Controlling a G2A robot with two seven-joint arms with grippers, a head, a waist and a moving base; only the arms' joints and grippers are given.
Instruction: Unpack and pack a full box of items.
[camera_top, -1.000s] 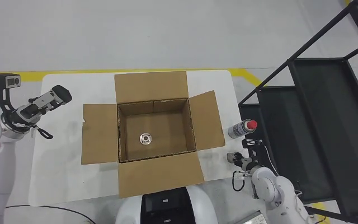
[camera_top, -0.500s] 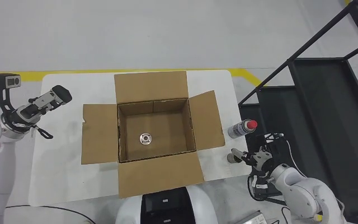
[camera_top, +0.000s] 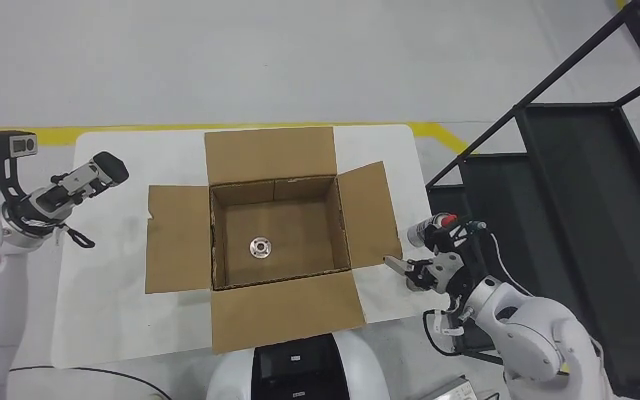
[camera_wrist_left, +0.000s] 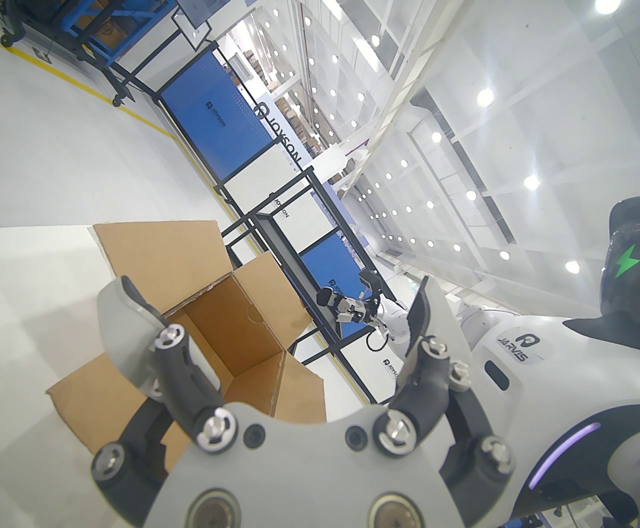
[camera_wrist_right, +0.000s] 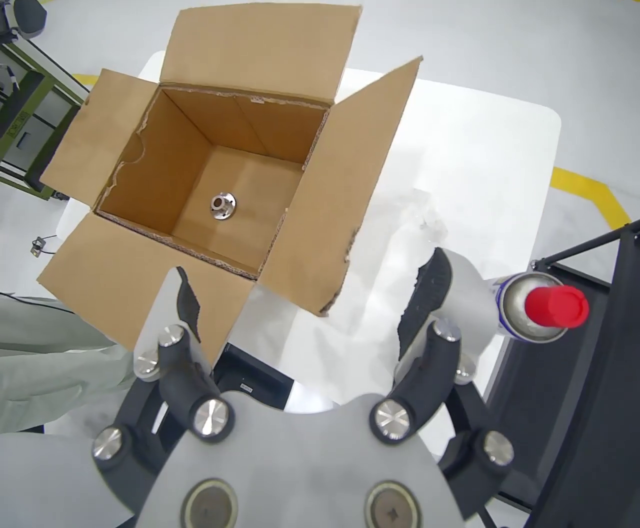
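At the table's right edge: right gripper (camera_wrist_right: 310, 285) released, fingers spread wide, nothing between them. Spray can with red cap (camera_wrist_right: 535, 310) sits just beside one finger, outside the jaws; upright or lying, cannot tell. Cardboard box (camera_wrist_right: 260, 50) mid-table (camera_top: 110, 300), open, four flaps folded outward. Small round metal fitting (camera_wrist_right: 222, 206) lies on the box floor. Left gripper (camera_wrist_left: 270, 310) by the table's left edge, likewise released, holding nothing, facing the box.
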